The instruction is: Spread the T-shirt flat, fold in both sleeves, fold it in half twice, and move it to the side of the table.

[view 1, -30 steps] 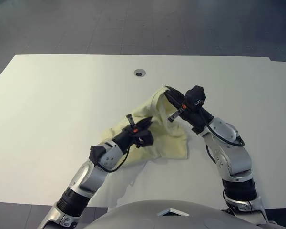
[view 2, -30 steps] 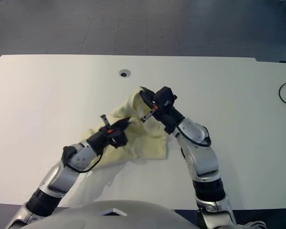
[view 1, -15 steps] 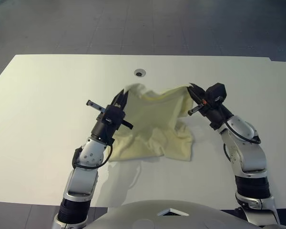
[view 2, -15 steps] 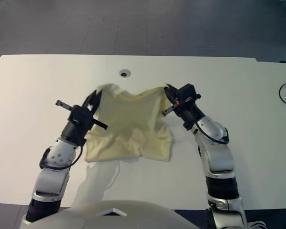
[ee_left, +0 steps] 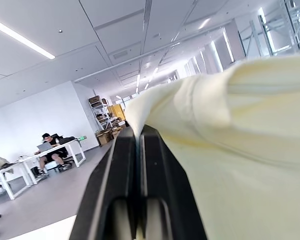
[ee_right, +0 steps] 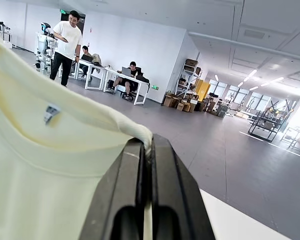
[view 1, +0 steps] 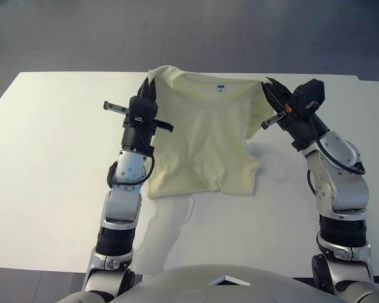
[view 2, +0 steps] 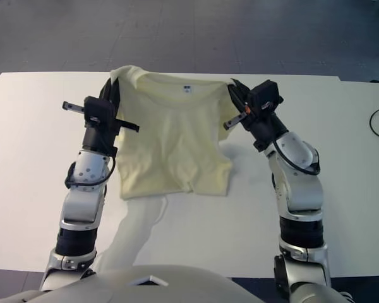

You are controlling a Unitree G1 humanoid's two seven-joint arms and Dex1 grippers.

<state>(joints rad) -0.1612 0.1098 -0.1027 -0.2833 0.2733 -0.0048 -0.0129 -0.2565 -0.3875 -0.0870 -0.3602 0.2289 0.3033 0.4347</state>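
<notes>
Yellow cloth, the T-shirt point(view 1: 205, 136), hangs in the upper middle of the frame, its bottom edge on the white desk point(view 1: 50, 158). Our left jaws and right jaws each pinch a shoulder, closed tight. The shirt's long way runs from the jaws down the frame, both arms equally near.

head pair: high, down onto table point(view 1: 44, 158) | wrist cams: close-up, facing room point(ee_right: 230, 150)

The pale yellow T-shirt point(view 1: 205, 136) is held up by its 2 shoulders and spread wide, collar uppermost, with the neck label in view. Its hem is draped, slightly crumpled, on the white worktop point(view 1: 50, 164).
</notes>
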